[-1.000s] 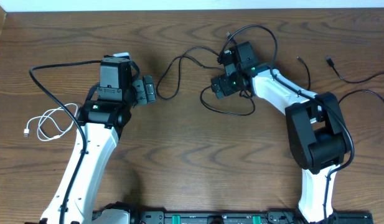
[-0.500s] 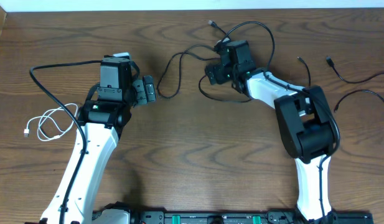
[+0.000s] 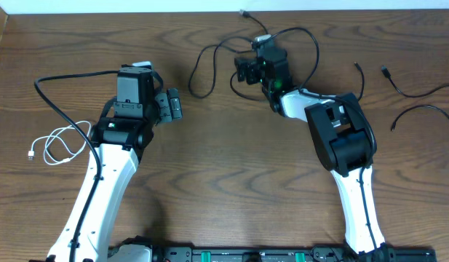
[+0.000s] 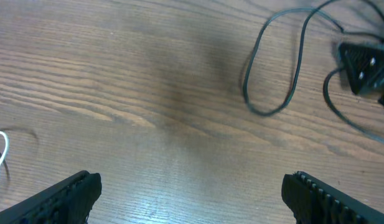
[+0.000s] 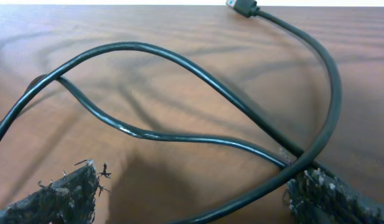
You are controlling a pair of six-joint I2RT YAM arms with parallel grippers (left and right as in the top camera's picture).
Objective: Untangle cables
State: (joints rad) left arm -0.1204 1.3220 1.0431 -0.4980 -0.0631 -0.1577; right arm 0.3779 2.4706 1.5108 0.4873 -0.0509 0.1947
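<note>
A long black cable (image 3: 191,75) lies in loops at the far middle of the table, its plug (image 3: 243,13) near the far edge. My right gripper (image 3: 246,70) sits over these loops. In the right wrist view its jaws (image 5: 195,196) stand wide open, and a strand of the black cable (image 5: 135,45) crosses low between them, close to the right finger (image 5: 328,196). My left gripper (image 3: 170,105) is open over bare wood, left of the loop (image 4: 266,112), and its jaws (image 4: 192,196) have nothing between them. A white cable (image 3: 55,142) lies coiled at the far left.
Two more black cables (image 3: 420,108) and a short plug end (image 3: 359,70) lie at the right side of the table. A thick black arm wire (image 3: 49,98) arcs left of the left arm. The table's far edge runs just beyond the plug.
My right gripper has swung left and toward the far edge, and the black cable's loops and plug have shifted that way with it. The left arm has not moved.
</note>
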